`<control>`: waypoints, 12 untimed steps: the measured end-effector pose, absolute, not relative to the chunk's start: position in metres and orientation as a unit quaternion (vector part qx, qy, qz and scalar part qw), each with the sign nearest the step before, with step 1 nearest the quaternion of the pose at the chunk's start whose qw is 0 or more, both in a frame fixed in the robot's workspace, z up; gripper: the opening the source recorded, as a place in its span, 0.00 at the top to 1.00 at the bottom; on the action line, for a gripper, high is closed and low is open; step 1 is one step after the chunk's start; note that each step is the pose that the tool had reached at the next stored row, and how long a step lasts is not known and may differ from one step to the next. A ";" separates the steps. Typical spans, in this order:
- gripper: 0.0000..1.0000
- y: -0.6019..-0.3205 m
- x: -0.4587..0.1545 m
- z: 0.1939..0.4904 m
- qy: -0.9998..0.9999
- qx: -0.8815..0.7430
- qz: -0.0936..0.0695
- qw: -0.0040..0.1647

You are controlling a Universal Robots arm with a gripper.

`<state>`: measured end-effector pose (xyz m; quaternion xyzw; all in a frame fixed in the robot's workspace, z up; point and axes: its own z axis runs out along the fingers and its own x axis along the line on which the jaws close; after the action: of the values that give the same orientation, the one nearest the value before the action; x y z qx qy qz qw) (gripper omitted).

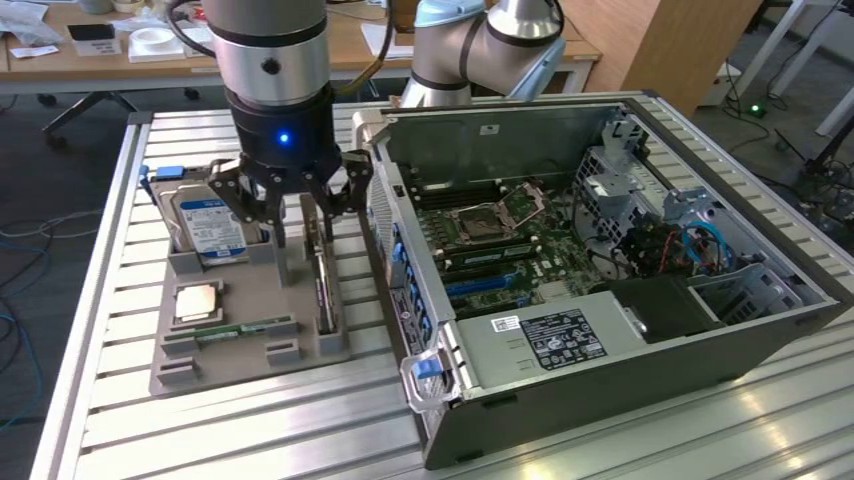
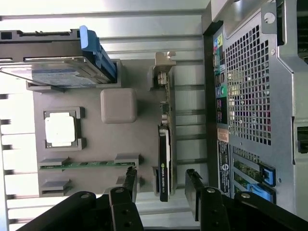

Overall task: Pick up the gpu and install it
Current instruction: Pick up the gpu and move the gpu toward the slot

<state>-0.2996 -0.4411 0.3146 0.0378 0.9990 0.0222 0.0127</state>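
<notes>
The gpu (image 1: 324,285) stands on its long edge in a slot along the side of the grey holder tray (image 1: 254,360) nearest the computer case. It is a thin card with a black face and a silver bracket at its far end. In the wrist view the gpu (image 2: 164,144) runs lengthwise between my fingers. My gripper (image 1: 304,205) hangs just above the card and is open. In the wrist view my gripper (image 2: 161,177) has one black fingertip (image 2: 131,175) on each side of the card's near end, and neither touches it.
The tray (image 2: 96,144) also carries a silver hard drive (image 1: 214,225) with a blue-white label, a CPU (image 1: 198,300) and a narrow green RAM stick (image 1: 247,330). An open computer case (image 1: 601,250) lies at the exterior view's right, close beside the tray. Everything rests on a slatted aluminium table (image 1: 240,430).
</notes>
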 end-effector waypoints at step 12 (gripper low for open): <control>0.47 -0.441 -0.300 0.306 0.999 0.038 0.022 0.013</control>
<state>-0.2997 -0.4411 0.3057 0.0378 0.9990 0.0221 0.0127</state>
